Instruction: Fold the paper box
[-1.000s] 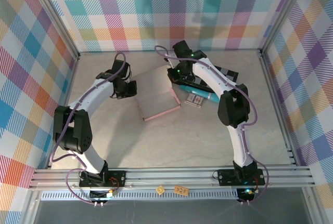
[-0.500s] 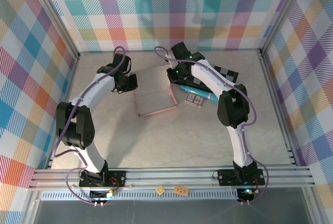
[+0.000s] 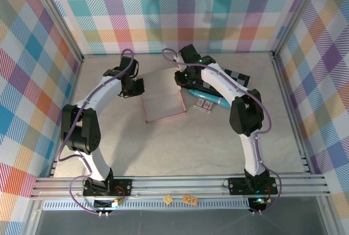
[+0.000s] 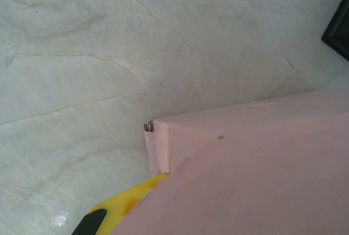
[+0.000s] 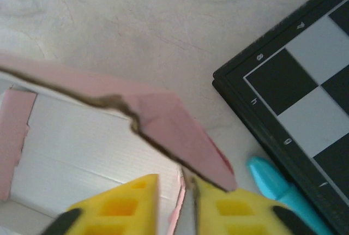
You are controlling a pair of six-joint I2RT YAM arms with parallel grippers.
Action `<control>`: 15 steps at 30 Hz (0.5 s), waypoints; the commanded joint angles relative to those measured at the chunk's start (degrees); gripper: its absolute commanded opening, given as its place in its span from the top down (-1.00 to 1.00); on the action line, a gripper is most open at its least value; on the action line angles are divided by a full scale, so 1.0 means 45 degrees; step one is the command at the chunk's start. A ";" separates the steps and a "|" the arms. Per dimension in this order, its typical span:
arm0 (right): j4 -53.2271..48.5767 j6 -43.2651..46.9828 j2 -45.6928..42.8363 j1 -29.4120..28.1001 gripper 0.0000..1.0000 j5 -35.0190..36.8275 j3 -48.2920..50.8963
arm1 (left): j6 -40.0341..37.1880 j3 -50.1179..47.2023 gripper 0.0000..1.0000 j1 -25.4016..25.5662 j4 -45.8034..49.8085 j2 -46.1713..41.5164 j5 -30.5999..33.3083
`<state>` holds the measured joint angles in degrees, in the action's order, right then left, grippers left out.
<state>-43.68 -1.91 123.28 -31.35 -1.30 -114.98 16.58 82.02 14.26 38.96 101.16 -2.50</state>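
closely, the right gripper point(image 5: 174, 194) has its yellow jaws narrowly parted, with a thin pink edge of the paper box point(image 3: 162, 102) standing in the gap. the left gripper point(image 3: 135, 88) is clamped on the box's left edge. the box lies toward the far middle of the table point(image 3: 191, 142), near a blue pen point(image 5: 275, 187) and a checkered board point(image 5: 305, 93).
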 commanded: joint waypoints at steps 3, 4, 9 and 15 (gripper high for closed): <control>-0.1005 0.1140 -0.0433 0.0657 0.03 -0.1894 -0.0807 | -0.1008 0.0211 1.00 0.0166 0.0074 -0.0217 -0.0362; -0.1356 0.1458 -0.0236 0.0759 -0.05 -0.2250 -0.1159 | -0.1047 0.0274 1.00 0.0151 0.0114 -0.0170 -0.0381; -0.1960 0.2629 0.0469 0.0917 -0.15 -0.2204 -0.1969 | -0.1223 0.0550 1.00 0.0161 0.0244 0.0054 -0.0452; -0.0901 0.3184 0.1045 0.1497 -0.16 -0.3536 -0.2110 | -0.1485 0.0719 1.00 0.0154 0.0550 0.0145 -0.0362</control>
<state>-48.97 8.69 125.69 -25.41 -11.62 -123.52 11.66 83.37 14.57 39.42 101.23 -3.57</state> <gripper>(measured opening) 0.574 0.047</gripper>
